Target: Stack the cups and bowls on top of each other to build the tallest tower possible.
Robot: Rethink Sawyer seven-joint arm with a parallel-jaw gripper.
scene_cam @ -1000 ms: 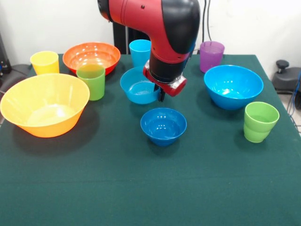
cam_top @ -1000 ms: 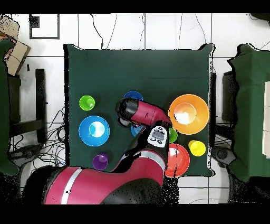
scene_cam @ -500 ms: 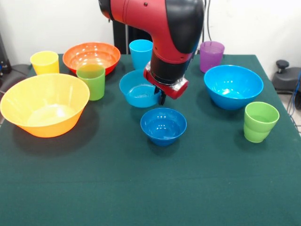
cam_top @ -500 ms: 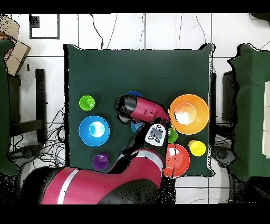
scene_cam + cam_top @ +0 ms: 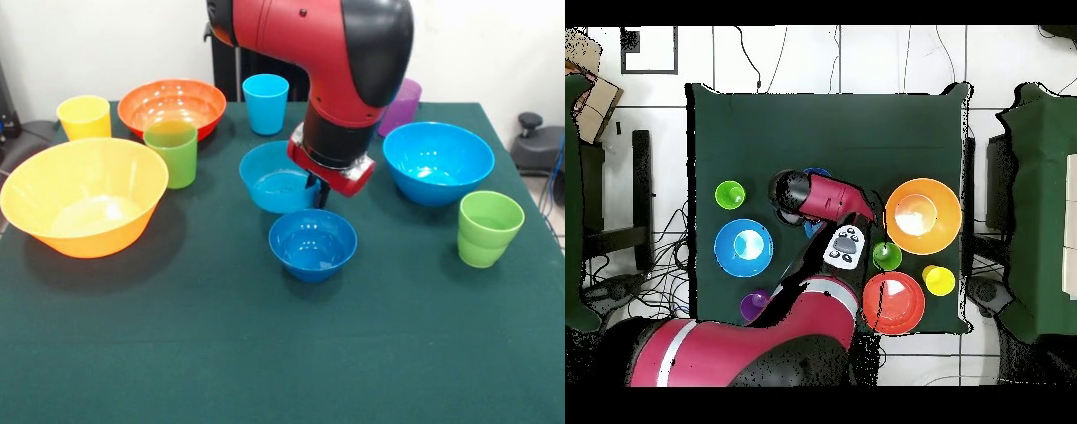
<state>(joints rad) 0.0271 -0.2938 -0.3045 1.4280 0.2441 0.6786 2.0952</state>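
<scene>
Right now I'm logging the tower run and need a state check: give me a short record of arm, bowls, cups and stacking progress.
gripper: at the right rim of the medium blue bowl; fingers mostly hidden, grip unclear
dark blue bowl: just in front of the medium one
big blue bowl: right side, empty
yellow-orange bowl: left, empty
orange-red bowl: back left
cups: yellow, green, blue, purple, second green, all upright
stacking: nothing stacked yet

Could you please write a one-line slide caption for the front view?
Sawyer's gripper at the medium light blue bowl rim, amid scattered bowls and cups.
</scene>
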